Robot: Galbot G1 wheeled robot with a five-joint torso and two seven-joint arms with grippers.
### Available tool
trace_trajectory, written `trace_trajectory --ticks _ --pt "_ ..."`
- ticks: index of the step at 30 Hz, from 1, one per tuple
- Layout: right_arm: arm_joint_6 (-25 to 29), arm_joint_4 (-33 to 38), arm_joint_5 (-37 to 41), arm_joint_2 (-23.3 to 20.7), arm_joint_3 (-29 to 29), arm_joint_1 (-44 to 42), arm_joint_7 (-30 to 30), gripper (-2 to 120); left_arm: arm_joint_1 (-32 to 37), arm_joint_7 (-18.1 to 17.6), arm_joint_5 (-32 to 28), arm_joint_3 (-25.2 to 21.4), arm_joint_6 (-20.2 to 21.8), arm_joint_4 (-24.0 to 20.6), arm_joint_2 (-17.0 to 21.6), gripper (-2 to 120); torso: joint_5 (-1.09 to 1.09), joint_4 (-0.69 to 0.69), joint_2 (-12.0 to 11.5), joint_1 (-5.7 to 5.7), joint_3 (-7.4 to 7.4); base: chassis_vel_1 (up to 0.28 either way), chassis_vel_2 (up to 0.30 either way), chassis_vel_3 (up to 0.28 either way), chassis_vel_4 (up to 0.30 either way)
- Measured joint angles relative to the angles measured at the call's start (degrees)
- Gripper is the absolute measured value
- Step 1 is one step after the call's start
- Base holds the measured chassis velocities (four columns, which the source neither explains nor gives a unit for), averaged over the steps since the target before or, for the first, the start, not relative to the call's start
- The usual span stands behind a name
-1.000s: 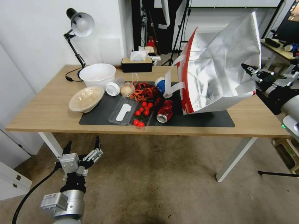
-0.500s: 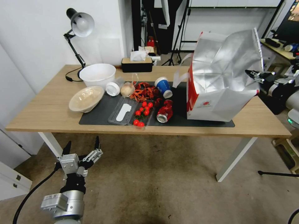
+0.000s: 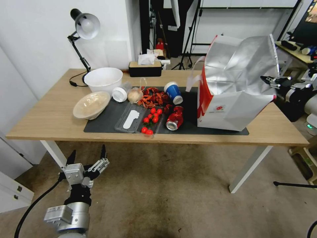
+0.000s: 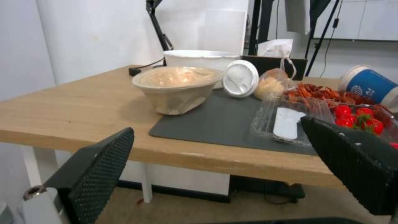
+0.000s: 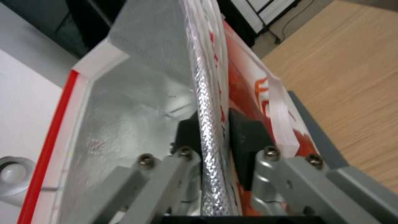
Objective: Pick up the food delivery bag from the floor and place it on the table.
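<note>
- Two arms in my head view: right gripper at the table's right end, left gripper low over the floor in front of the table.
- Bag stands on the table, base partly on the grey mat, near the right end. Mouth open, foil lining showing; red logo faces me.
- Right gripper: jaws pinched on the bag's top edge at its right side. In the right wrist view I see the black pads on either side of the foil rim, closed against it, one inside the bag and one outside.
- Left gripper: jaws spread wide, nothing between them. Its wrist view shows both fingers far apart, table edge beyond.
- Left of the bag on the mat: crushed red can, blue cup on its side, cherry tomatoes in a clear tray.
- Further left: tan bowl, white bowl, lamp at the back corner.
- Can sits just beside the bag's left face; I cannot tell if they touch.
</note>
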Motion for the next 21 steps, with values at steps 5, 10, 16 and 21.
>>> trace_trajectory --ticks 5,10,16,21 --pt "0.35 -1.06 -1.81 -0.03 -0.59 0.73 0.06 36 -0.05 0.00 0.02 0.00 0.01 0.14 0.04 100 0.01 0.00 0.00 0.00 0.00 0.000 0.000 0.000 0.000" --pt "0.58 -2.03 -5.86 -0.56 -1.38 1.00 -1.55 54 0.12 0.34 -0.10 0.05 0.46 0.16 0.16 100 0.00 0.00 0.00 0.00 0.00 0.000 0.000 0.000 0.000" --pt "1.40 -2.10 -13.28 -1.24 -2.67 0.98 -2.52 73 -0.05 0.44 -0.06 0.07 0.46 0.28 0.22 100 0.00 0.00 0.00 0.00 0.00 0.000 0.000 0.000 0.000" --pt "1.96 -1.42 -19.00 -1.47 -3.07 0.15 -3.41 90 -0.24 0.35 -0.21 0.07 0.47 0.31 0.31 100 0.00 0.00 0.00 0.00 0.00 0.000 0.000 0.000 0.000"
